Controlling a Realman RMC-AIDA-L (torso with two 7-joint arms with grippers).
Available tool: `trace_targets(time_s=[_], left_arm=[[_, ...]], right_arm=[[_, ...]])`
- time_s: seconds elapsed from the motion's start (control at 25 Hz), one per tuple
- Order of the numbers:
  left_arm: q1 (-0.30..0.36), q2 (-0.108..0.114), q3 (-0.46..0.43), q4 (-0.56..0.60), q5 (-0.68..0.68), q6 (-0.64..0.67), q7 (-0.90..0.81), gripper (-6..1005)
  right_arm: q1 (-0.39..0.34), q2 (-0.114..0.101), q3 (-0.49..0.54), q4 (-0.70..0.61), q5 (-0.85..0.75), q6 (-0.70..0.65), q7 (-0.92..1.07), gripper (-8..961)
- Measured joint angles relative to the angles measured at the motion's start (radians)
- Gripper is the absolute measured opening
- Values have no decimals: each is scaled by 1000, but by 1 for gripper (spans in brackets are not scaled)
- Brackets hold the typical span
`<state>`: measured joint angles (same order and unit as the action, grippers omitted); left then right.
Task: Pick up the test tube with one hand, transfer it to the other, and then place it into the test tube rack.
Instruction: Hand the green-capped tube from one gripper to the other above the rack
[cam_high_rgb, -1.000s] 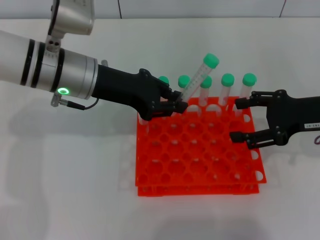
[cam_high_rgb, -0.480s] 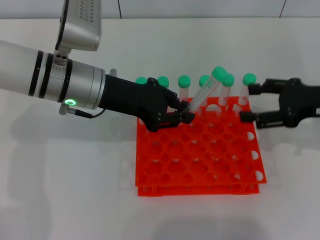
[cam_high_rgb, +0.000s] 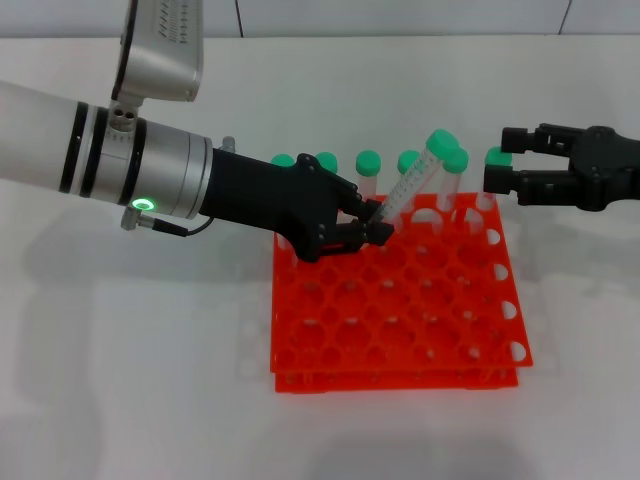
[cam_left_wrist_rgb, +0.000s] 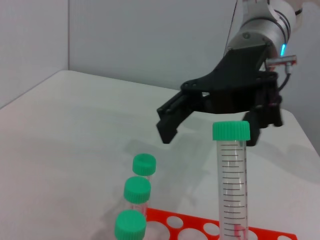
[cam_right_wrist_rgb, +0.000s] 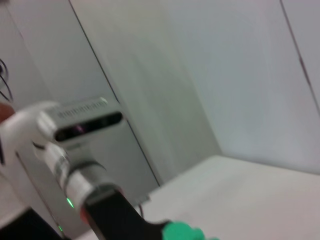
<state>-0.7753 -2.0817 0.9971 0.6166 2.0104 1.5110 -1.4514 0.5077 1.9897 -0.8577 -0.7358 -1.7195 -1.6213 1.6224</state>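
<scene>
Left gripper (cam_high_rgb: 368, 222) pinches test tube (cam_high_rgb: 408, 187) low down, tube leaning right over far rows of test tube rack (cam_high_rgb: 400, 345). Right gripper (cam_high_rgb: 508, 165) moves at right, fingers apart. Tube light, stiff, slippery; grab below green cap.

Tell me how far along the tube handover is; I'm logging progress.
Done: the left gripper has picked up the test tube and holds it tilted above the test tube rack. In hand: the right gripper, open, is beside the tube's green cap, not yet gripping it. Left: the handover itself, then placing the tube in a rack hole beside the other tubes.
</scene>
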Motion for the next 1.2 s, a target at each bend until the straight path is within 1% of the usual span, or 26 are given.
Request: trace_targets(time_s=[0.08, 0.28, 0.64, 1.04, 1.08, 1.2], left_arm=[[0, 0, 0, 0, -1, 0, 0, 183], [1, 0, 0, 0, -1, 0, 1, 184], [1, 0, 0, 0, -1, -8, 3, 184], [1, 0, 0, 0, -3, -38, 3, 184], [1, 0, 0, 0, -4, -38, 3, 184], [0, 0, 0, 0, -10, -38, 4, 184]], right_arm=[[4, 3, -1, 35, 27, -12, -7, 870], [21, 20, -5, 144, 87, -31, -74, 869], [41, 35, -12, 308, 210, -33, -250, 869], [75, 38, -24, 468, 308, -35, -449, 868], [86, 38, -26, 498, 316, -33, -477, 869], [98, 38, -26, 526, 320, -28, -502, 864]])
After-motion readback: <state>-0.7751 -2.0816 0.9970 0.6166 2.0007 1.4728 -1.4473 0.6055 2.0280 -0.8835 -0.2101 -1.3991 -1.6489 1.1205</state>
